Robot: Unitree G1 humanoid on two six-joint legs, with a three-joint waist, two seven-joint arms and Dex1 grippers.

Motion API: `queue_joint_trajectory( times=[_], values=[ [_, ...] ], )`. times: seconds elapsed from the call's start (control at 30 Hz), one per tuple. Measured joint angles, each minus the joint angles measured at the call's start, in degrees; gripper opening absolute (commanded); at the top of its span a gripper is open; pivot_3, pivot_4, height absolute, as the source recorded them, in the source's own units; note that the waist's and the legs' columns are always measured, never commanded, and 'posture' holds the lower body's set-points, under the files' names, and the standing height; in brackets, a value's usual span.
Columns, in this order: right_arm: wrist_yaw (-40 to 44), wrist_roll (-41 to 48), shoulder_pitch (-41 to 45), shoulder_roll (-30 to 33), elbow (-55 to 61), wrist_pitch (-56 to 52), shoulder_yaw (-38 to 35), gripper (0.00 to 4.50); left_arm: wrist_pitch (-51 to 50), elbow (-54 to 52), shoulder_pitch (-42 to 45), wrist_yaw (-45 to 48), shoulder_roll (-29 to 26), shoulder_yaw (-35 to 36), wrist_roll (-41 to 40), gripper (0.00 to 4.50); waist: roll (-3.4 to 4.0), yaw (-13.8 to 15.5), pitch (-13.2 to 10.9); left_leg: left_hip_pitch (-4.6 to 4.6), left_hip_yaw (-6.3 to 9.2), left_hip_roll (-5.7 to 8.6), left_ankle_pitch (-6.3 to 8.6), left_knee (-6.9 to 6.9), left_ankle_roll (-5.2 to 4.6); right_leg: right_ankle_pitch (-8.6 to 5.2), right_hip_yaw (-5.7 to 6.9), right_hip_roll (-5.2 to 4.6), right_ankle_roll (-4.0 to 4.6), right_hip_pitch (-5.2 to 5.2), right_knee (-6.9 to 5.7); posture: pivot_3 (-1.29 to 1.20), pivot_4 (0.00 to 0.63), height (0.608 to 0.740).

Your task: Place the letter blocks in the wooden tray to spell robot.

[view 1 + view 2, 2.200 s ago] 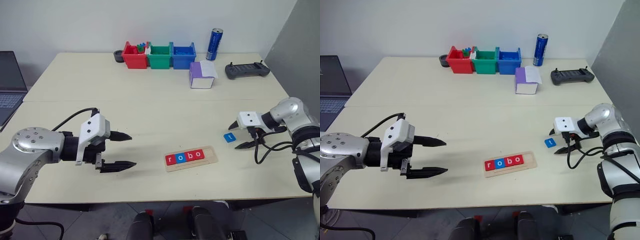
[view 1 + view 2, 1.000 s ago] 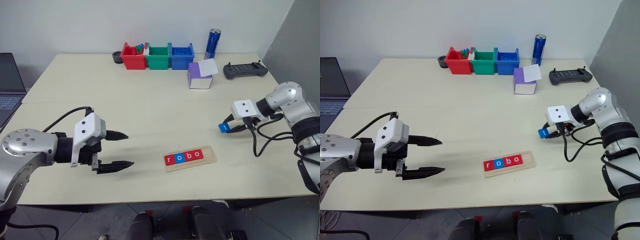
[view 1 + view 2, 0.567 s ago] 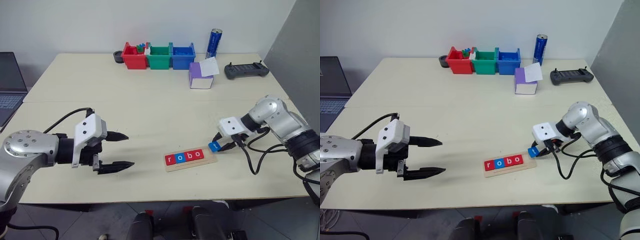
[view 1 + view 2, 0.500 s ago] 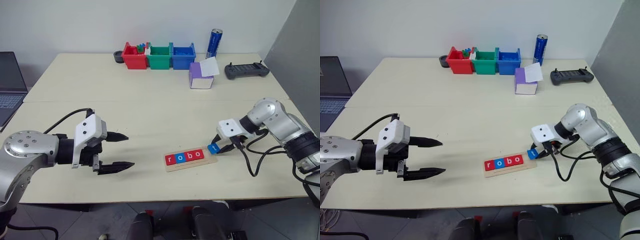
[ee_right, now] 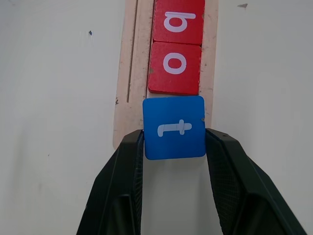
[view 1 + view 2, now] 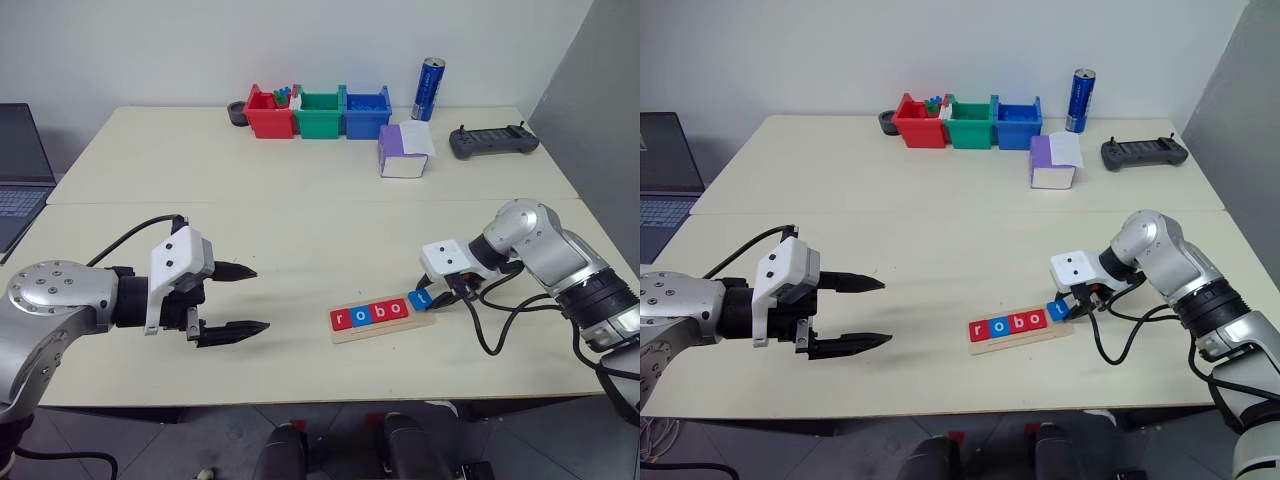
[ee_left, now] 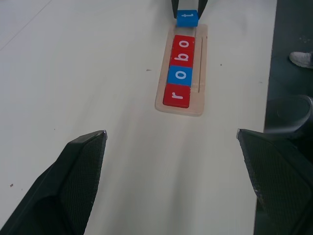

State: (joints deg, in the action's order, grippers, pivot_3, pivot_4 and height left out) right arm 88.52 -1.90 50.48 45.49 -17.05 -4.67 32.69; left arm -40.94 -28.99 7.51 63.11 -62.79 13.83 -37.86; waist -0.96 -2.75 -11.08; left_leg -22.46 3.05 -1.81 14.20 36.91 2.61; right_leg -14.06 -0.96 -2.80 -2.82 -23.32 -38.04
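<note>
Wooden tray (image 6: 381, 321) lies on surface (image 6: 300, 220) near front edge, holding four letter blocks: red r (image 6: 342, 318), blue o (image 6: 361, 315), red b (image 6: 379, 311), red o (image 6: 397, 308). My right hand (image 5: 174, 147) pinches blue t block (image 5: 174, 127) over tray's free end, at 3 o'clock of red o, just beside it; touching tray or not, hard to tell. My left hand (image 6: 238, 300) hovers spread wide, empty, at 9 o'clock of tray, well apart. Red bin (image 6: 268, 110) at 12 o'clock holds small coloured pieces; green bin (image 6: 319, 112), blue bin (image 6: 365, 110) contents unclear.
</note>
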Motion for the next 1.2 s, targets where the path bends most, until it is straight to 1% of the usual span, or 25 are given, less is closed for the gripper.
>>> queue_joint_trajectory(
  times=[0.13,0.7,1.2],
  values=[
    [-0.1,-1.0,-0.2,-1.3,0.0,-0.3,0.0,1.46,0.0,0.0,0.0,0.0,0.0,0.0,0.0,4.50,0.00,0.0,0.0,0.00,0.00,0.00,0.00,0.00,0.00,0.00,0.00,0.00,0.00,0.00,0.00,0.00,0.150,0.740],
    [-0.1,-3.6,-0.7,-1.7,-1.2,0.5,-0.2,1.46,0.1,0.0,0.0,0.0,0.0,0.0,0.0,4.50,0.00,0.0,0.0,-0.01,0.00,0.00,0.00,0.00,0.00,0.00,0.01,0.00,0.00,0.00,0.01,0.00,0.150,0.740],
    [-1.4,-5.6,-3.7,-1.7,3.9,-3.2,-2.2,1.46,0.6,0.0,0.1,0.0,0.3,-0.7,0.1,4.50,-0.01,-0.1,0.0,0.00,0.01,0.00,0.00,0.00,0.00,-0.02,0.01,0.01,-0.04,0.00,0.00,0.00,0.150,0.740]
  ],
)
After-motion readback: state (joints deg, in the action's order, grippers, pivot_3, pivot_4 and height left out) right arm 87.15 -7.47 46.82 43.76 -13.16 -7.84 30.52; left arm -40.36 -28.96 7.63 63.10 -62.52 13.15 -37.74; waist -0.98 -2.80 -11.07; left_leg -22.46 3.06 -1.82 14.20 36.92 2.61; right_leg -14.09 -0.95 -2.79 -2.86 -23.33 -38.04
